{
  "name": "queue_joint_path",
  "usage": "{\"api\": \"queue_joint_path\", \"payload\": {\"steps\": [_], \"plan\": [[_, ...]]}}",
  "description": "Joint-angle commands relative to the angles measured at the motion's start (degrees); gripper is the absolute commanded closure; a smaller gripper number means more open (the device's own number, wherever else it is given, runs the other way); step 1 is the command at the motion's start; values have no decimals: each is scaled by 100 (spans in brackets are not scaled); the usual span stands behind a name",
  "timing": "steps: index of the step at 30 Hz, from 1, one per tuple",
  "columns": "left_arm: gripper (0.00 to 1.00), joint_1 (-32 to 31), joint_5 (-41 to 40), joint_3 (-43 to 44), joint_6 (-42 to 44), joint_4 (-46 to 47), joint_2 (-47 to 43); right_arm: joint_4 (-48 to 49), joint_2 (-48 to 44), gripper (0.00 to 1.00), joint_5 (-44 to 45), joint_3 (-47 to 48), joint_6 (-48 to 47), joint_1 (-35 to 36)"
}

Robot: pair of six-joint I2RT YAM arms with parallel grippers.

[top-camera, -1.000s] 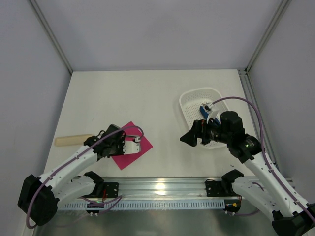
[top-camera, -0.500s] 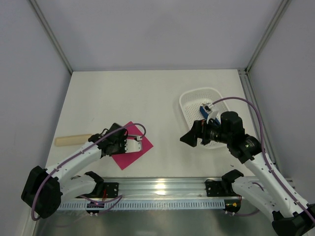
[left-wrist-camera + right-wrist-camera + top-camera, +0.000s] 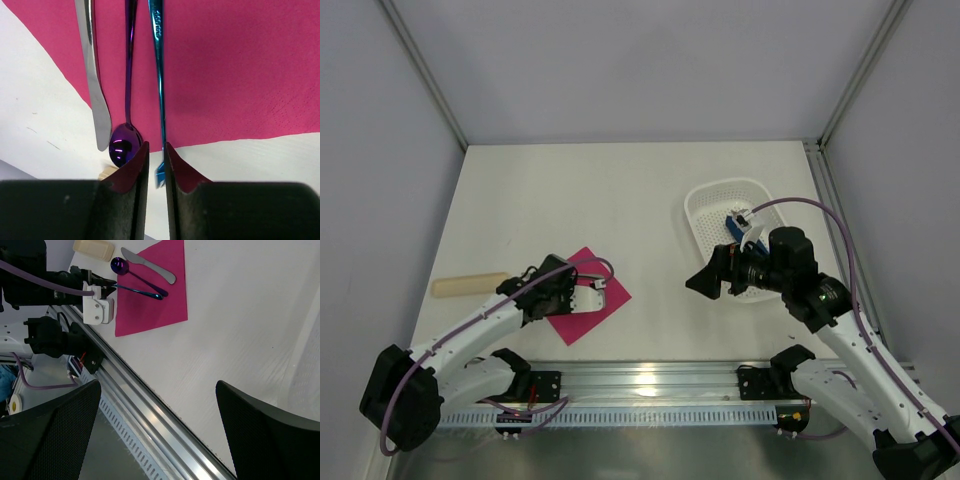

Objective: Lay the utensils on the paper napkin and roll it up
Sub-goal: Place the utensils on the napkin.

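pale grey walls (image 3: 620, 70) with metal corner posts box in a cream table (image 3: 620, 190). a metal rail (image 3: 650, 385) runs along the near edge. right gripper (image 3: 706, 279) hangs beside a white perforated basket (image 3: 692, 212), jaws spread fully, nothing between them. seen from overhead, left gripper (image 3: 588, 291) sits over the magenta paper napkin (image 3: 582, 322) and hides what lies there. the wrist views show the utensils (image 3: 148, 266): silver knife (image 3: 95, 90), purple spoon (image 3: 124, 145), slim blue utensil (image 3: 159, 75), side by side on the napkin, heads overhanging onto the table. left jaws stand a narrow slit apart with the blue utensil's end in the gap; pinched or loose, cannot tell. beige stick (image 3: 470, 285) lies left of the napkin.
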Motion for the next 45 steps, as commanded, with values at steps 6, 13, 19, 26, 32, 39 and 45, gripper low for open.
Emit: {"api": "queue_joint_path", "payload": {"steps": [6, 13, 19, 26, 32, 39, 45], "plan": [[66, 28, -430, 129, -94, 394, 4, 247, -58, 1, -117, 15, -48, 19], [42, 28, -904, 613, -1217, 684, -119, 264, 56, 1, -82, 42, 13, 19], [39, 28, -1485, 1420, -2901, 694, 47, 309, 337, 1, -83, 85, 110, 19], [41, 89, -2155, 2713, -6871, -746, 1188, 300, 802, 1, -144, 436, 181, 10], [32, 168, -2057, 2723, -9355, -1495, 1261, 186, 970, 1, -4, 525, 181, 19], [35, 282, -2532, 2784, -12528, -2900, 1374, 185, 997, 1, 50, 525, 233, 10], [50, 458, -2023, 2767, -14542, -3675, 1445, 194, 953, 1, 5, 446, 225, 10]]}}
